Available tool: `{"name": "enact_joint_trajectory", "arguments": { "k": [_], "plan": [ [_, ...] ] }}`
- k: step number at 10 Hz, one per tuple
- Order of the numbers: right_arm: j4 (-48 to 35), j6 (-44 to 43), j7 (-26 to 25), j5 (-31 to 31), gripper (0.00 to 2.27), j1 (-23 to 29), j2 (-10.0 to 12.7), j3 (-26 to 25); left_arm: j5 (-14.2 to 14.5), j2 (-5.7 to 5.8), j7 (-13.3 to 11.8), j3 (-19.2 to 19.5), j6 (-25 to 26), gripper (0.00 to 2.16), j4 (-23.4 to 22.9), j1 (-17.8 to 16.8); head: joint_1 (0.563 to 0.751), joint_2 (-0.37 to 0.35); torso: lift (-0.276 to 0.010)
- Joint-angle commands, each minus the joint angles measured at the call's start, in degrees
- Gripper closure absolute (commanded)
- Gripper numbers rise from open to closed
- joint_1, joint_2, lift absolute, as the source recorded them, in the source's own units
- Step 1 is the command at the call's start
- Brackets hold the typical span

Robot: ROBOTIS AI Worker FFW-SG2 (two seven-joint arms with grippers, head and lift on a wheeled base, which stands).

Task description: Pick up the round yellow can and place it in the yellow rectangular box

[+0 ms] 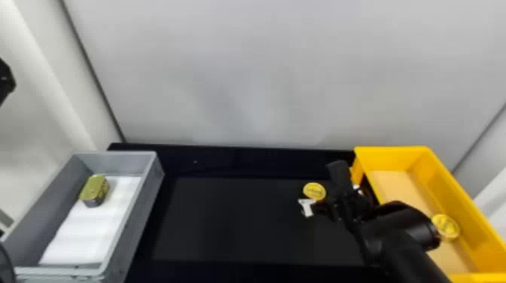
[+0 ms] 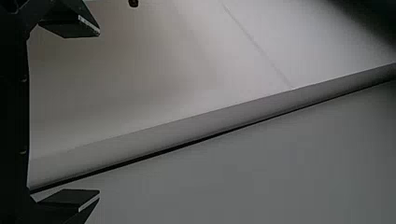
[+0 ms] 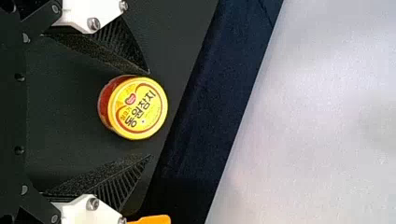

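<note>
At the head view's left edge a dark part of my left gripper (image 1: 5, 81) hangs high, parked; in the left wrist view this left gripper (image 2: 99, 112) stands open with nothing between its fingers. My right gripper (image 1: 331, 197) is low over the black table, beside a round yellow can (image 1: 314, 191). In the right wrist view the can (image 3: 140, 108) lies between the spread fingers of the right gripper (image 3: 149, 114), nearer one fingertip and not gripped. The yellow rectangular box (image 1: 461, 188) stands at the right, partly behind the right arm, with another round yellow can (image 1: 445, 227) inside.
A grey box (image 1: 145, 195) on the left holds a greenish-gold rectangular can (image 1: 94, 189) on white lining. The black table (image 1: 241, 222) spans between both boxes, with a pale wall (image 1: 241, 75) behind it. The yellow box's near side wall is close to the right gripper.
</note>
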Motion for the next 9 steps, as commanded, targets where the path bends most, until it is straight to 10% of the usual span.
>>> {"name": "enact_joint_trajectory", "arguments": {
  "k": [1,9],
  "plan": [
    [1.45,-0.30,-0.06,-0.11,0.19,-0.01,-0.02,-0.45,-0.14,-0.15,0.01,-0.37,-0.02,0.07,-0.09,-0.06,0.692,0.014,-0.056],
    [7.95,-2.32,0.56,-0.64,0.19,-3.35,0.68,1.22,-0.76,-0.15,0.01,-1.25,-0.02,0.07,0.09,-0.50,0.692,0.014,-0.056]
  ]
}}
